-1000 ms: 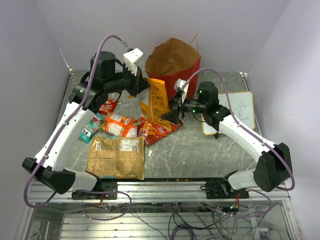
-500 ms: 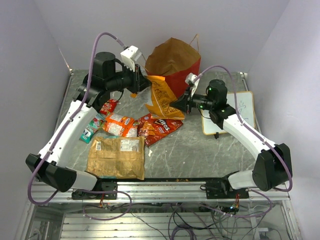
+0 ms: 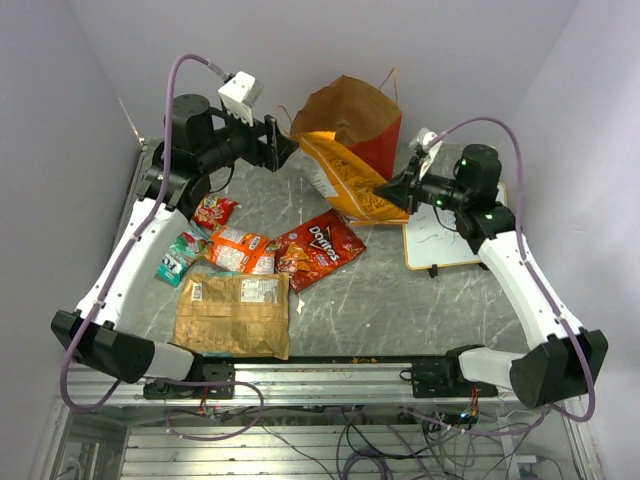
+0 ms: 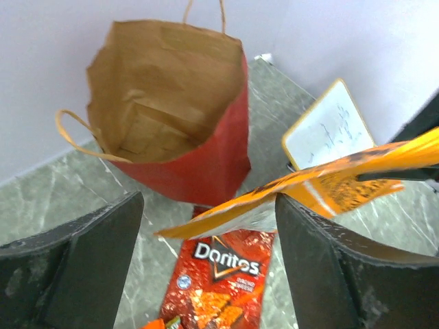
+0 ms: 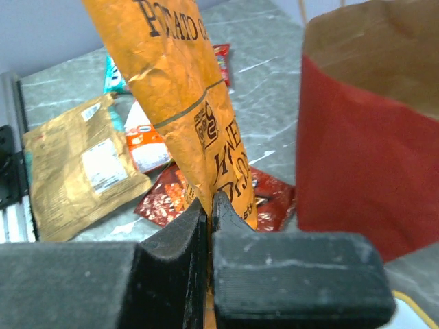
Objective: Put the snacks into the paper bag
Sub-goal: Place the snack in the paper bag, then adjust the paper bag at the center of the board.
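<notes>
right end effector [image 3: 392, 190] clamped on a corner of the crinkly orange-yellow chip bag [image 3: 348, 178], the pinched edge hidden between its pads [image 5: 171, 253] | chip bag aloft, slanting before the upright red paper bag [image 3: 385, 148], covering its lower front | left end effector [image 3: 283, 146] spread apart, near the paper bag | both arms reach far, wrists raised

Left gripper [image 4: 206, 264] spread wide, right gripper [image 5: 209, 205] clamped
</notes>
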Action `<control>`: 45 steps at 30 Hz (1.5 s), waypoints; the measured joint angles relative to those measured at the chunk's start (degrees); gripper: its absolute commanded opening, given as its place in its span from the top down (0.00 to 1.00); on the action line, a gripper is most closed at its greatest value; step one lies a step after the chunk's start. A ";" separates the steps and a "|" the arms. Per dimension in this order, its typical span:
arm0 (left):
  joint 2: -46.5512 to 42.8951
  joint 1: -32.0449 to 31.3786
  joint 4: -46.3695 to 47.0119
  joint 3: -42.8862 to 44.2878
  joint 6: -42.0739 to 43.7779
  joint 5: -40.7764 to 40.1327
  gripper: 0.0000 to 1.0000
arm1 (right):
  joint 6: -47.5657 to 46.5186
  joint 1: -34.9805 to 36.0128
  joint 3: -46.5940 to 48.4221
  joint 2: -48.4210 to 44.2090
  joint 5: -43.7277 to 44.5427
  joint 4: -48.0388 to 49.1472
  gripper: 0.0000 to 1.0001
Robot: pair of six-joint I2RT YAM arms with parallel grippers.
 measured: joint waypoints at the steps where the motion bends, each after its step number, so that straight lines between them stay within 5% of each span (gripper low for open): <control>1: 0.22 0.33 0.98 0.00 0.02 -0.55 0.10 | -0.26 -0.24 0.70 -0.74 0.79 -0.87 1.00; 14: 12.13 1.11 7.39 3.10 12.79 1.03 0.15 | 0.22 -5.86 11.32 -3.30 17.18 -12.31 1.00; 21: 23.52 0.74 -1.38 15.58 31.32 8.41 0.17 | 1.97 -7.58 16.11 -4.48 22.43 -16.96 1.00; 29: 34.71 -2.58 -13.84 26.36 50.29 7.69 0.21 | 3.50 -8.87 18.69 -4.28 22.82 -19.15 1.00; 36: 38.99 -6.45 -19.30 26.91 58.34 3.28 0.49 | 5.05 -8.87 24.79 -0.55 21.68 -19.54 1.00; 38: 39.10 -7.04 -19.37 26.91 58.58 2.60 0.63 | 5.79 -8.87 26.38 0.61 21.07 -19.43 1.00; 40: 39.01 -7.69 -19.56 26.91 58.60 2.56 0.90 | 6.67 -8.83 28.02 2.29 20.59 -18.71 1.00; 45: 37.18 -10.05 -19.69 24.06 56.96 0.92 0.93 | 7.80 -7.23 32.87 7.72 20.37 -17.79 1.00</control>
